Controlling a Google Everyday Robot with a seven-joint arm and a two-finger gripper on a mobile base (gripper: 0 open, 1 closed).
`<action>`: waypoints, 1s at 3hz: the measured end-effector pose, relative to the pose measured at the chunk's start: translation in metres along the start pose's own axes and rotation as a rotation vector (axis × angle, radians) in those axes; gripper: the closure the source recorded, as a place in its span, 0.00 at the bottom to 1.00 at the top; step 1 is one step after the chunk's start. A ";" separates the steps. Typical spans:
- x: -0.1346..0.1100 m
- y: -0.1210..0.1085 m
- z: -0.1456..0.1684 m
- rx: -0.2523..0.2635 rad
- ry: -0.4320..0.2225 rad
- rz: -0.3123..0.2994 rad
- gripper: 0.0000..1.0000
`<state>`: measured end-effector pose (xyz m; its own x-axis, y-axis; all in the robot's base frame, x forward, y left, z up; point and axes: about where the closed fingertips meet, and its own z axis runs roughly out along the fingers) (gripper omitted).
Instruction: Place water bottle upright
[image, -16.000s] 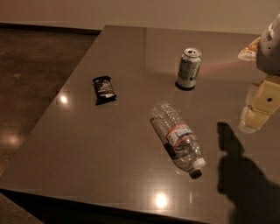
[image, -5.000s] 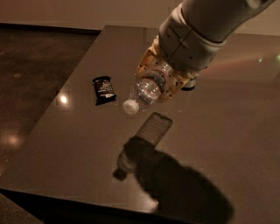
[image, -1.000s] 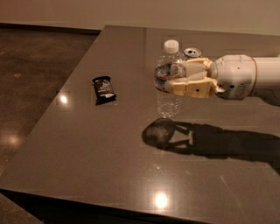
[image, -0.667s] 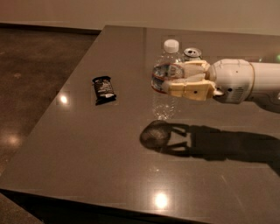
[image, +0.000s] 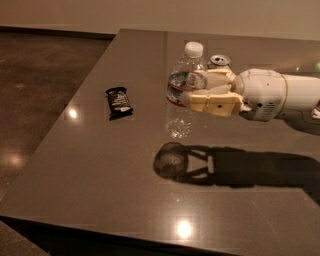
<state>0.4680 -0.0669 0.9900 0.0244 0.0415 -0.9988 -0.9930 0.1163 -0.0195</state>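
The water bottle (image: 183, 90) is a clear ribbed bottle with a white cap and a pale label band. It is held upright, cap up, over the middle of the dark table (image: 100, 165), its base hanging clear of the surface. My gripper (image: 192, 90) reaches in from the right and is shut on the bottle at its label band. Its tan fingers (image: 210, 102) wrap around the bottle's right side.
A green-and-white drink can (image: 219, 61) stands just behind the gripper, mostly hidden by it. A black snack packet (image: 119, 102) lies to the left of the bottle. The table's left edge drops to a dark floor (image: 35, 100).
The bottle, once lying on the table, is now held upright. Over the last second the gripper has moved it slightly left.
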 end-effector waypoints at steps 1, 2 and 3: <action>-0.003 0.009 0.011 -0.036 0.003 -0.008 1.00; -0.003 0.009 0.011 -0.036 0.003 -0.008 1.00; -0.002 0.013 0.012 -0.025 0.013 0.000 1.00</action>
<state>0.4567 -0.0534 0.9927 0.0235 0.0282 -0.9993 -0.9956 0.0913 -0.0208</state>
